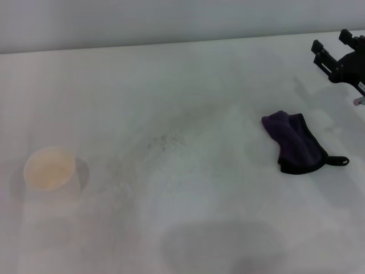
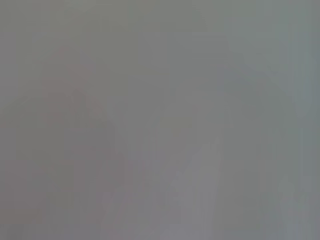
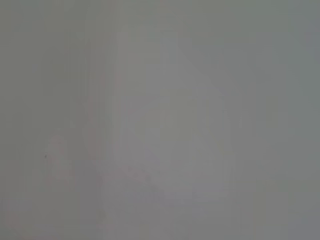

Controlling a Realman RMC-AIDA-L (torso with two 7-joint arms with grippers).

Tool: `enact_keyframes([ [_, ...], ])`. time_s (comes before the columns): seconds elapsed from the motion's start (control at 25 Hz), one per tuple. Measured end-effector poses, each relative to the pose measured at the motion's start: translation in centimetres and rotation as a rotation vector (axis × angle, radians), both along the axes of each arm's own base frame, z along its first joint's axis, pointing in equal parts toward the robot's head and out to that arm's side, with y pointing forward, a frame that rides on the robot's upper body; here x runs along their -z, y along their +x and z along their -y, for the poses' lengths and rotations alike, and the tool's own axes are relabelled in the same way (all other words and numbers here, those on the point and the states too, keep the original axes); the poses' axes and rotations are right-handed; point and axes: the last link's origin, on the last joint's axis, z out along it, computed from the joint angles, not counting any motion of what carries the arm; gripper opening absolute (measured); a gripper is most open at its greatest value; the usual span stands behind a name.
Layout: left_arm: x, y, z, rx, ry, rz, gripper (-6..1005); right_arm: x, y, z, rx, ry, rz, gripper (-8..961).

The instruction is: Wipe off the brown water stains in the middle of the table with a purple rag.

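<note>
Here, going from the left, a white cup (image 1: pixel 49 169) with a tan inside is standing on the table (image 1: pixel 194 74), well apart from everything else. Near the middle only a scatter of dark grey specks (image 1: pixel 164 140) is showing; the brown water stains cannot be made out as a distinct patch there. Further right the purple rag (image 1: pixel 293 141) is lying bunched and flat, its black loop trailing toward the right edge. At the far right the right gripper (image 1: pixel 332 47) is hovering above and beyond the rag, its fingers spread and holding nothing. The left gripper is not showing, and both wrist views are giving only blank grey. The step in hand looks like the pickup: coming down over the rag's thick middle rather than the loop should be giving a firm hold and enough cloth for wiping.
</note>
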Motion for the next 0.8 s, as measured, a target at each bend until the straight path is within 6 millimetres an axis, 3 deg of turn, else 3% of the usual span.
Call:
enact_keyframes([
  [0.16, 0.0, 0.0, 0.1, -0.004, 0.003, -0.008, 892, 0.6, 0.2, 0.3, 0.010, -0.009, 0.005, 660],
  [0.28, 0.0, -0.1, 0.1, -0.012, 0.010, -0.003, 891, 1.0, 0.3, 0.5, 0.008, -0.013, 0.042, 850],
  [0.8, 0.7, 0.0, 0.3, -0.007, -0.021, 0.003, 891, 1.1, 0.9, 1.2, 0.021, -0.010, 0.064, 848],
])
